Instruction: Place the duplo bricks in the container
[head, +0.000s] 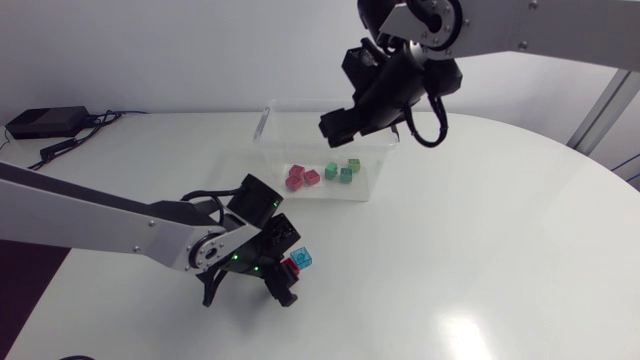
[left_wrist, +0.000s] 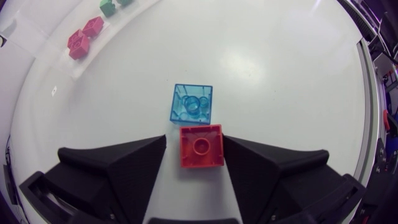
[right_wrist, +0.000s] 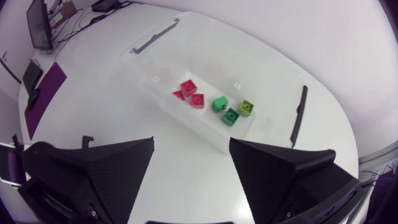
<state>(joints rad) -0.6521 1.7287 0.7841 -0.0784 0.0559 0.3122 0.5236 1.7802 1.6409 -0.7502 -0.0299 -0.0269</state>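
A red duplo brick (left_wrist: 201, 146) lies on the table between the fingers of my left gripper (left_wrist: 194, 146). One finger is against the brick and a narrow gap shows on the other side, so the gripper is open. A translucent blue brick (left_wrist: 193, 104) sits just ahead of the red one, touching it. In the head view both bricks (head: 298, 263) are at the tip of my left gripper (head: 285, 272). The clear container (head: 268, 118) holds three red bricks (head: 302, 178), two green ones (head: 338, 172) and a lime one (head: 354, 165). My right gripper (head: 335, 125) hangs open and empty above the container's (right_wrist: 149, 43) bricks (right_wrist: 189, 92).
Black cables and a small black box (head: 45, 122) lie at the table's far left. The table's curved edge (head: 600, 170) runs along the right side.
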